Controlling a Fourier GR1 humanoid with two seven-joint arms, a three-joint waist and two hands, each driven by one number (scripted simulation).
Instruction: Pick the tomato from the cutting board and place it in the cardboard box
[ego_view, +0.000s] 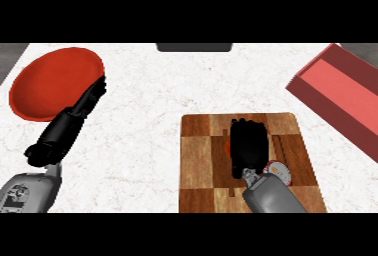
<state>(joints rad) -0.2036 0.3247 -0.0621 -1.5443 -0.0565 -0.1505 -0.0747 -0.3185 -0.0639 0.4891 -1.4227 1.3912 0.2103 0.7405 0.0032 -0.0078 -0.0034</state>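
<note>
A wooden cutting board lies at the lower middle of the counter. My right hand is over its centre, curled down round the tomato. Only a thin red sliver of the tomato shows at the hand's left edge, and it still sits low on the board. The box, reddish with a pink inside, stands at the right edge, just beyond the board's back right corner. My left hand stretches out open at the left, its fingertips at the rim of a red plate.
The red plate sits at the back left. A dark object is at the back edge of the counter, in the middle. White marbled counter lies between the plate and the board.
</note>
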